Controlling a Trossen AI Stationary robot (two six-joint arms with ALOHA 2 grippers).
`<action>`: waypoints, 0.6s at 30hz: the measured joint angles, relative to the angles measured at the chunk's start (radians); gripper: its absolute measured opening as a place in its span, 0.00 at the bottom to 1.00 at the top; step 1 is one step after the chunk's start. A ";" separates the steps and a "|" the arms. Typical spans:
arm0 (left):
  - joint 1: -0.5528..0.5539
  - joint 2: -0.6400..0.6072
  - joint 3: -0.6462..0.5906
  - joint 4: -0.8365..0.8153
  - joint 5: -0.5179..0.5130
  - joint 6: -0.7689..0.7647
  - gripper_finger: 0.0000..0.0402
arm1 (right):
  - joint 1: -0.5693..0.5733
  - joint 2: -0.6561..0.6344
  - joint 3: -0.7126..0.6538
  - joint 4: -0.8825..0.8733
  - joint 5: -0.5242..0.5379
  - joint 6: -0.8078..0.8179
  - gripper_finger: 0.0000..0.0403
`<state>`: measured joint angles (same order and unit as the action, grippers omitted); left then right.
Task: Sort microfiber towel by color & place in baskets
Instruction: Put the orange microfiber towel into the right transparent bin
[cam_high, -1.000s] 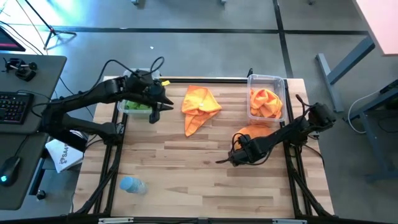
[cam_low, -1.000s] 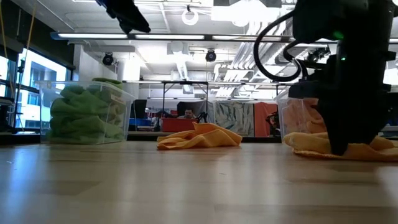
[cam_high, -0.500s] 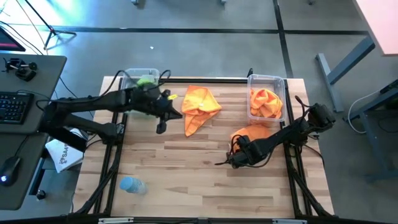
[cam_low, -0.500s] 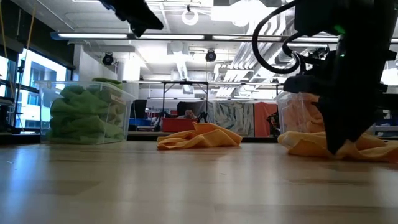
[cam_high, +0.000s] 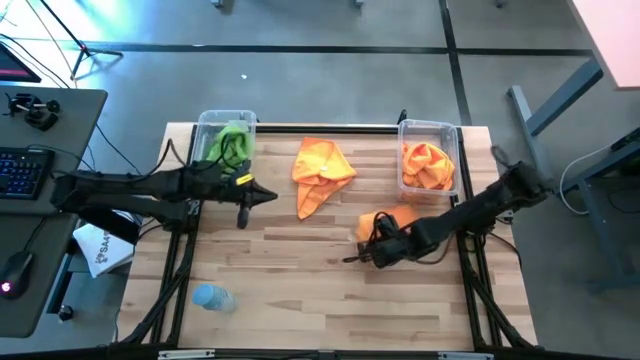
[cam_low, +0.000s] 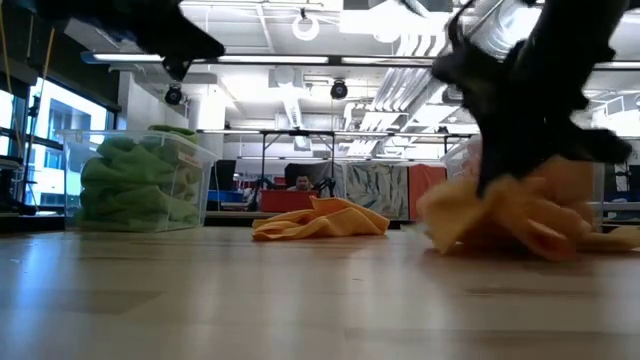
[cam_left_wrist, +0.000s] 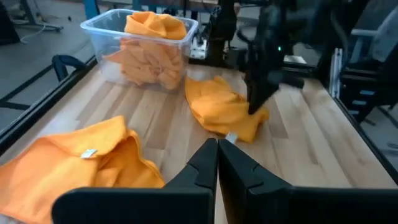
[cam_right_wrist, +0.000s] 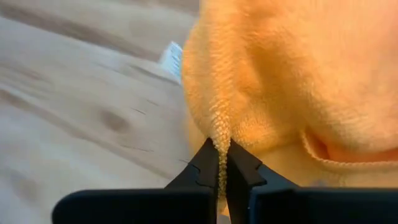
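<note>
My right gripper (cam_high: 365, 243) is shut on a bunched orange towel (cam_high: 388, 218) near the right basket (cam_high: 430, 128), a clear tub of orange towels. My left gripper (cam_high: 268, 195) hangs shut and empty above the table. It points toward the table's right, between the left basket (cam_high: 224, 120) of green towels (cam_low: 140, 185) and a second orange towel (cam_high: 322, 170). That towel lies crumpled at the table's far middle. My right gripper pinches a ribbed edge of the orange towel (cam_right_wrist: 219, 134) between its two fingers (cam_right_wrist: 208, 163). The towel is gathered into a raised bunch (cam_low: 510, 215) below the gripper, and a trailing end (cam_low: 620, 238) lies on the table.
A pale blue bottle (cam_high: 212, 297) lies near the table's near left corner. Wood shows bare across the near middle (cam_high: 310, 280). A desk with a keyboard (cam_high: 25, 170) stands left of the table.
My left arm has drawn back off the green basket, uncovering it. Its gripper now sits a little nearer the near edge. My right gripper has pulled the orange towel toward the table's left, and the flat towel has gathered into a raised bunch.
</note>
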<state>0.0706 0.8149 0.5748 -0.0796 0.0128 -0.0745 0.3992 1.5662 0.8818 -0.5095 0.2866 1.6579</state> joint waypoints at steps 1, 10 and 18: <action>-0.004 -0.020 -0.021 0.005 0.000 0.000 0.00 | 0.000 -0.028 0.000 0.003 0.025 -0.002 0.01; -0.073 -0.206 -0.205 0.026 0.000 0.019 0.00 | 0.000 -0.200 0.204 -0.188 0.263 -0.192 0.00; -0.112 -0.341 -0.271 0.015 -0.058 0.024 0.00 | -0.020 -0.185 0.558 -0.501 0.397 -0.350 0.00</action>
<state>-0.0411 0.4735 0.3040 -0.0648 -0.0452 -0.0505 0.3794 1.3813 1.4394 -1.0109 0.6835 1.3080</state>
